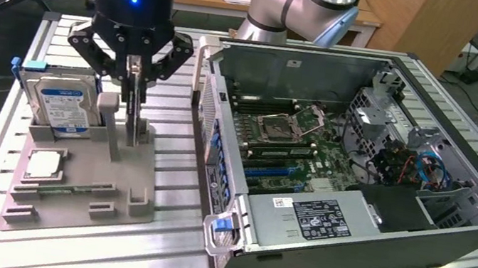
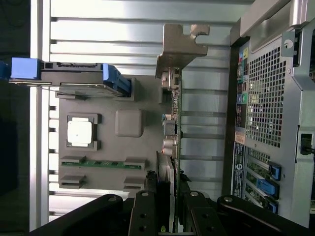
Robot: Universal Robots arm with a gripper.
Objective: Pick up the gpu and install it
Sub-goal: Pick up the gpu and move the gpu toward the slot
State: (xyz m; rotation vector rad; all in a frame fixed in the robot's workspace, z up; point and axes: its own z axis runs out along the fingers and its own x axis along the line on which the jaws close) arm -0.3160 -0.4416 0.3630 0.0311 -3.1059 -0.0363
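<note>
The gpu (image 1: pixel 134 119) hangs on edge in my gripper above the grey holder (image 1: pixel 131 178), a thin dark card seen edge-on. In the wrist view the gpu's edge (image 2: pixel 171 123) runs along the holder (image 2: pixel 129 123), and its silver end bracket (image 2: pixel 179 46) sticks out past the holder's end. My gripper (image 1: pixel 134 85) hangs straight above it, fingers pressed to both faces of the card near its top edge. In the wrist view the gripper (image 2: pixel 169 191) has a black finger on each side of the card. The open computer case (image 1: pixel 360 160) lies beside the holder, on the exterior view's right.
The holder carries a silver hard drive with a blue-white label (image 1: pixel 64 106), a square processor (image 1: pixel 44 164) and a green memory stick (image 1: pixel 67 187). The case's rear panel (image 2: pixel 275 98) is close alongside. A second arm (image 1: pixel 298 7) stands behind the case. Slatted aluminium table (image 1: pixel 161 258).
</note>
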